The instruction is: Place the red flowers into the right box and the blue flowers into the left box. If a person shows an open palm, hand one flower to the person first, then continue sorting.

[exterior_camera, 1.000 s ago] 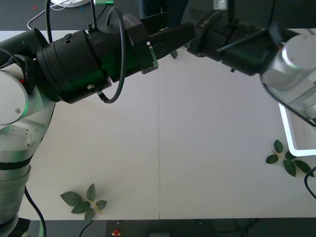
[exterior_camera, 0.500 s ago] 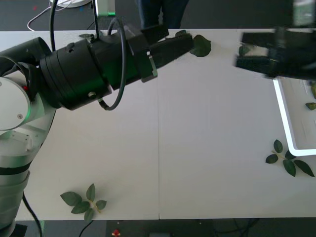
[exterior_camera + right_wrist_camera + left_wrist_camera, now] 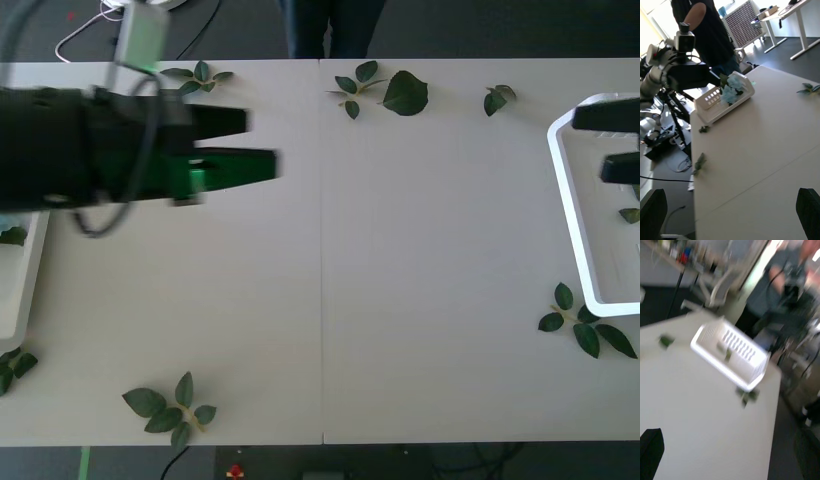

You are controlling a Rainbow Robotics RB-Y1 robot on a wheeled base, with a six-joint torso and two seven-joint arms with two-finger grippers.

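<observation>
Pale blue flowers [image 3: 731, 87] lie in the left box [image 3: 711, 108], whose rim [image 3: 22, 290] also shows at the table's left edge. The white right box [image 3: 568, 205] [image 3: 730, 352] stands at the right edge with a green leaf inside. The red flowers are out of view. My left gripper [image 3: 260, 143] hovers open and empty over the table's left half, right of the left box. Open and empty too, my right gripper [image 3: 590, 143] [image 3: 732, 195] hangs over the right box's far rim. One left finger [image 3: 651, 450] is dark at the corner.
Loose leaf sprigs lie on the white table: far middle [image 3: 385, 88], far left [image 3: 195, 75], far right [image 3: 496, 97], near left [image 3: 170, 408] and beside the right box [image 3: 585, 325]. A person [image 3: 703, 26] stands behind the left box, beyond the table.
Both arms have drawn back from the table's far middle. The left swung to the left side, the right to the right box. The far leaf sprigs and the left box are now uncovered.
</observation>
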